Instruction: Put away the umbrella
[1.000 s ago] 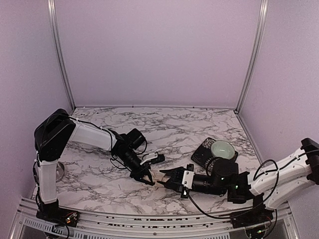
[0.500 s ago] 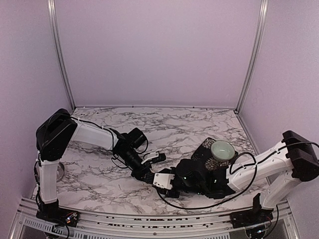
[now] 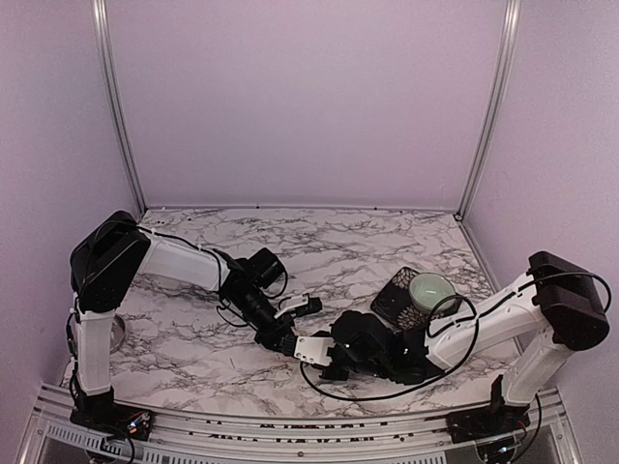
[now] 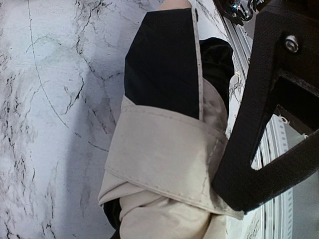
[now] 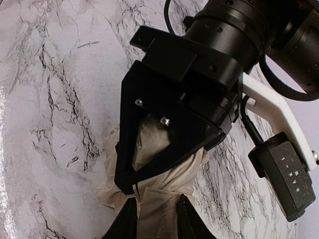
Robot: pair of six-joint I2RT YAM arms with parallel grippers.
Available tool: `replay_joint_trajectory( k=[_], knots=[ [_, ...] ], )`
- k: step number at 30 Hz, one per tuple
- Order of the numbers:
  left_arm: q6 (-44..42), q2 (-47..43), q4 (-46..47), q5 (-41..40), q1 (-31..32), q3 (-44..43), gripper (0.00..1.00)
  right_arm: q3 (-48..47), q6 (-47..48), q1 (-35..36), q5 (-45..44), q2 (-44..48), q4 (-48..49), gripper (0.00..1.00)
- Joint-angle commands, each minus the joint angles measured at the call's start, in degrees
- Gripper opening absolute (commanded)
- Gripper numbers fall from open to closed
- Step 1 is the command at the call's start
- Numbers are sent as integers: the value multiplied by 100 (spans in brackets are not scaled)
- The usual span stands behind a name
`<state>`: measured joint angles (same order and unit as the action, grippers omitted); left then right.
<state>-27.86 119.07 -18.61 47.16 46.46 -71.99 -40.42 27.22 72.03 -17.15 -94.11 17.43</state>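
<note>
The umbrella [image 4: 164, 154] is folded into a cream-beige bundle with black lining showing and a beige strap wrapped round it. It lies low over the marble, between the two arms near the table's front middle; the arms hide it from above. My left gripper [image 3: 279, 338] is shut on the bundle, its black finger [image 4: 269, 99] pressed along one side, the other finger hidden. My right gripper [image 5: 156, 221] meets it head-on, both fingertips closing on the beige fabric. The left gripper's finger [image 5: 174, 154] crosses the fabric [image 5: 107, 186] just beyond.
A black mesh holder [image 3: 395, 302] with a pale green round bowl [image 3: 431, 290] on it stands behind the right arm. A metal disc [image 3: 116, 333] sits by the left arm's base. The table's metal front rail [image 3: 290, 425] runs close under both grippers.
The right arm has raised its elbow and pushed its gripper left, up against the left gripper. Its jaws are closing on the umbrella's fabric. The left arm has hardly moved.
</note>
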Motion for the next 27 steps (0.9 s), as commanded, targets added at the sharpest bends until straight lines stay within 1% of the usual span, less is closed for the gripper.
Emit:
replay_joint_trajectory(
  k=[1,6,7,9,15,16,19,22,27],
  knots=[
    [-22,468,-676,-1132,-31,163,0,-16,5,-84,-266,121,169,27],
    [-36,473,-689,-1122,-31,142,0,51,225,-84,-326,148,162,27],
    [-42,469,-701,-1121,-31,141,0,57,250,-84,-333,129,156,26],
    [-44,468,-704,-1119,-31,135,0,46,288,-88,-343,108,164,22],
    [-71,468,-739,-1113,-31,133,0,-39,297,-84,-336,67,134,1],
    [-78,468,-748,-1112,-31,134,0,-58,282,-90,-350,61,99,0],
    [-113,494,-811,-1097,-31,119,0,-146,136,-122,-453,63,-64,0],
    [-220,532,-938,-1061,-31,105,0,-265,-246,-289,-453,176,-210,0],
    [-395,601,-1171,-1033,-16,60,0,-257,-900,-690,7,680,22,0]
  ],
)
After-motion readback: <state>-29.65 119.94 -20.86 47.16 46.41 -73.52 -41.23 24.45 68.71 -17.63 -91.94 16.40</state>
